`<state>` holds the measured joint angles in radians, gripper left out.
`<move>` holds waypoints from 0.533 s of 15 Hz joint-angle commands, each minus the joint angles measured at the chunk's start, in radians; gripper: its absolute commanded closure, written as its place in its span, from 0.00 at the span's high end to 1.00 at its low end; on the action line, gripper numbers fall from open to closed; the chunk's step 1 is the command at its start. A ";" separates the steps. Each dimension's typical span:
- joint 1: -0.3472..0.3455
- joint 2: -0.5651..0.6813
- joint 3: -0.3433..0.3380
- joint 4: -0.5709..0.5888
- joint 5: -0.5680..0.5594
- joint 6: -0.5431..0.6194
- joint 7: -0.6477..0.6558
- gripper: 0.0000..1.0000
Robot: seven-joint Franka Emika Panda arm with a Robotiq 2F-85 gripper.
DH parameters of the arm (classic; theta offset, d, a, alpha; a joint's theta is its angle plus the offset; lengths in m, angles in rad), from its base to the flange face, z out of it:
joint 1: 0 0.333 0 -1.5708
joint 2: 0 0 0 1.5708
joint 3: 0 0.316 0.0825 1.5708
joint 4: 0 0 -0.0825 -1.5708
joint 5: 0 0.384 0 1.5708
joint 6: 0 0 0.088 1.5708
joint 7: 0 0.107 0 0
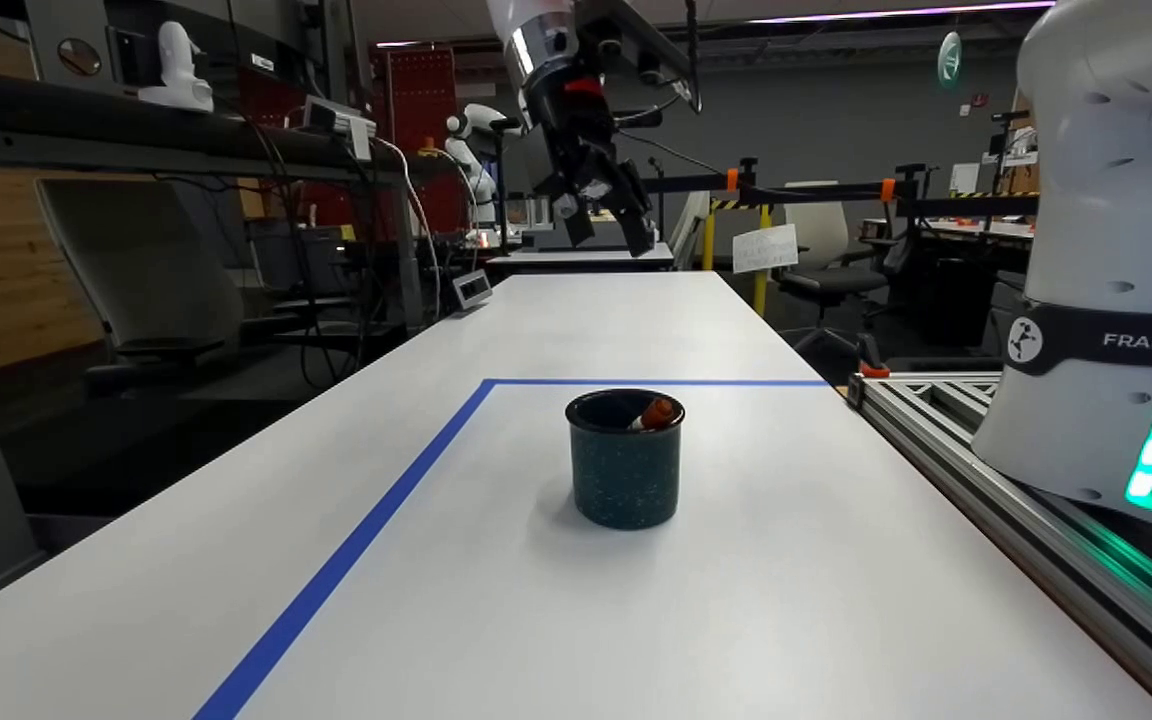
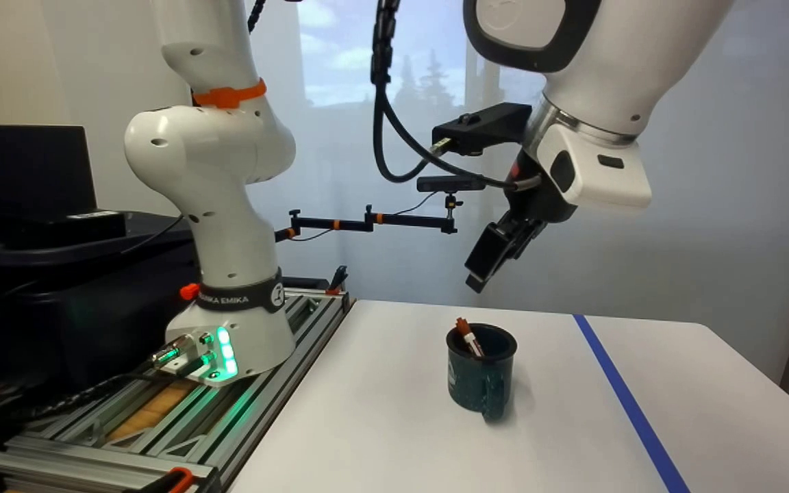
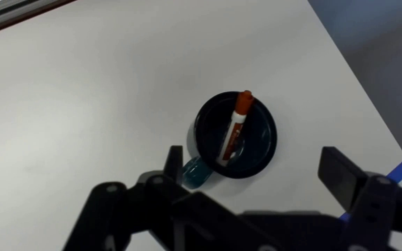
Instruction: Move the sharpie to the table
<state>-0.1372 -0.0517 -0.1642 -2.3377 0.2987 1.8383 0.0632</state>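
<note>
Plainly, you have the smooth white table (image 1: 816, 600) laid out flat, lined with blue tape (image 2: 631, 404). Above it, your black gripper (image 1: 611, 236) hangs with its fingers (image 3: 340, 174) spread well apart. On the table stands a round, dark teal cup (image 1: 626, 475), speckled outside, with a glossy curved handle (image 2: 495, 397). Inside it leans the sharpie (image 3: 234, 134), a slim white-and-rust cylinder whose orange-brown cap (image 3: 244, 103) lies at the rim (image 3: 273, 139).

The Franka Panda arm (image 2: 209, 157) holds its Robotiq gripper (image 1: 609, 243) tilted, higher than the teal mug (image 2: 471, 382) and well apart from it, black fingers (image 3: 340, 174) spread wide
</note>
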 commanded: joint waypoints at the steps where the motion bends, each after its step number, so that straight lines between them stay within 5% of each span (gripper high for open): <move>1: 0.000 0.008 0.010 0.004 0.013 -0.002 0.000 1.00; 8: 0.002 0.070 0.008 0.030 0.103 -0.038 -0.059 1.00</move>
<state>-0.1305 -0.0230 -0.1585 -2.3299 0.3385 1.8305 0.0514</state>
